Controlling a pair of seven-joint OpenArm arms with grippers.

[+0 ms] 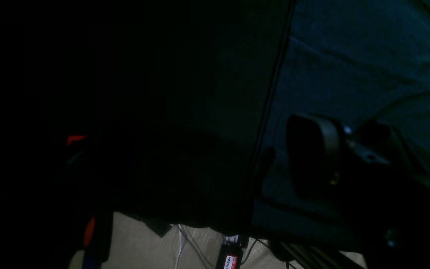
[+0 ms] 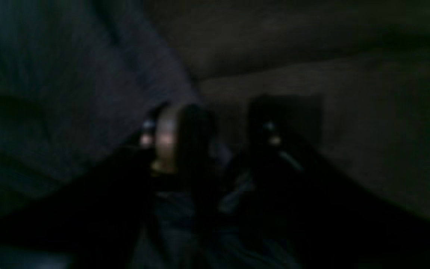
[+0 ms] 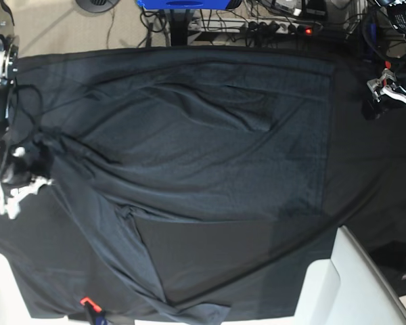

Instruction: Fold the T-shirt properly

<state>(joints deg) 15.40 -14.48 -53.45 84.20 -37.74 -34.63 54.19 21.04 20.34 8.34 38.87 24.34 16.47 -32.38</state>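
Observation:
The T-shirt, dark blue-grey and creased, lies spread over most of the black tablecloth. Its folds run toward a bunched left edge. My right gripper sits at that edge; in the blurred right wrist view its fingers stand apart, with the T-shirt to their left. I cannot tell whether cloth lies between them. My left gripper hovers open off the shirt's right side. One of its fingers shows over the T-shirt, beside the hem.
White blocks stand at the front right and the front left corner. A power strip and cables lie on the floor behind the table, by a blue object. A small red clip sits at the front edge.

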